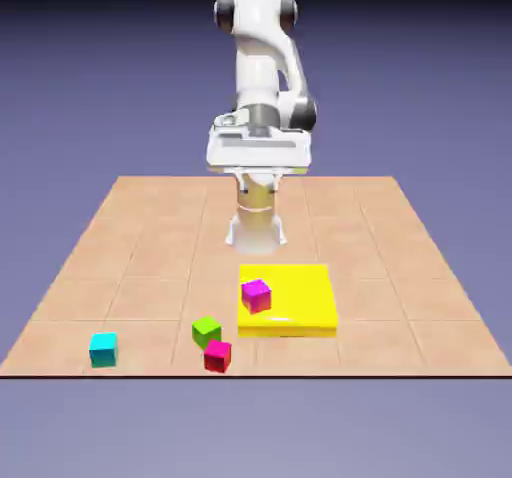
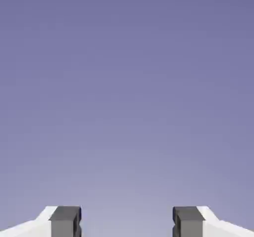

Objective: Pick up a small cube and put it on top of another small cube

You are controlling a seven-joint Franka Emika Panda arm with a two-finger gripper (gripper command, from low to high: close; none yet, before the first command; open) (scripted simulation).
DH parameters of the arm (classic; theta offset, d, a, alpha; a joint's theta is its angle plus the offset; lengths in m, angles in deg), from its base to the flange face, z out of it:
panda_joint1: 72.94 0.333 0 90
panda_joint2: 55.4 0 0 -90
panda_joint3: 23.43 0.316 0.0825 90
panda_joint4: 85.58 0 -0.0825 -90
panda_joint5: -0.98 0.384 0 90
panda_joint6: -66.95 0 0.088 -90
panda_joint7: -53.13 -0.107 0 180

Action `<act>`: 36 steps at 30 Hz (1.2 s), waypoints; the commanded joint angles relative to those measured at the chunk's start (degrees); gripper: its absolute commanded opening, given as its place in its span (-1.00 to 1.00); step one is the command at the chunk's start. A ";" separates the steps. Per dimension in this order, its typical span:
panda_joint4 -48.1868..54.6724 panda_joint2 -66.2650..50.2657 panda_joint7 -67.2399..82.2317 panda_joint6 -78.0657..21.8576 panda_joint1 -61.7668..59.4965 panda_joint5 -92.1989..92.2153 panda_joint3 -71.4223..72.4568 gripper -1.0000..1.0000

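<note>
With my end effector [image 2: 126, 221] apart and empty, I judge the small lime-green cube [image 1: 206, 331], just beside the yellow square mat [image 1: 300, 291], light, rigid, best gripped on opposite flat sides.

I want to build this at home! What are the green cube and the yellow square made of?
It's a rendered scene, so only guesses. The lime-green cube looks like smooth matte plastic: flat colour, sharp edges, no grain. The yellow pad looks like a thin, slightly glossy plastic slab.
</note>
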 commanded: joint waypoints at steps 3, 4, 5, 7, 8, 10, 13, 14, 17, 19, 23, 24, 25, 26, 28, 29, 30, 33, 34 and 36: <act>0.96 -6.23 -1.84 0.30 5.64 4.86 -5.57 0.00; 1.28 -8.31 -2.45 0.39 7.53 6.47 -7.43 0.00; 1.60 -10.39 -3.06 0.49 9.41 8.09 -9.28 0.00; 2.25 -14.54 -4.29 0.69 13.17 11.33 -13.00 0.00; 2.57 -16.61 -4.90 0.79 15.05 12.95 -14.85 0.00; 3.21 -20.77 -6.13 0.98 18.81 16.18 -18.56 0.00; 4.17 -27.00 -7.96 1.28 24.45 21.04 -24.13 0.00; 4.49 -29.07 -8.58 1.38 26.33 22.65 -25.99 0.00; 5.45 -35.30 -10.42 1.67 31.97 27.51 -31.56 0.00; 6.09 -39.46 -11.64 1.87 35.74 30.74 -35.27 0.00; 7.38 -47.76 -14.09 2.26 43.26 37.22 -42.70 0.00; 7.70 -49.84 -14.70 2.36 45.14 38.83 -44.55 0.00; 8.02 -51.91 -15.32 2.46 47.02 40.45 -46.41 0.00; 8.12 -52.56 -15.51 2.49 47.61 40.96 -46.99 0.00; 8.52 -53.05 -15.14 3.19 45.53 41.18 -44.98 0.00; 8.93 -53.54 -14.77 3.89 43.46 41.41 -42.97 0.00; 9.33 -54.03 -14.40 4.59 41.38 41.64 -40.96 0.00; 10.54 -55.50 -13.29 6.70 35.16 42.32 -34.93 0.00; 10.95 -55.99 -12.92 7.40 33.08 42.54 -32.92 0.00; 11.75 -56.97 -12.18 8.80 28.93 43.00 -28.91 0.00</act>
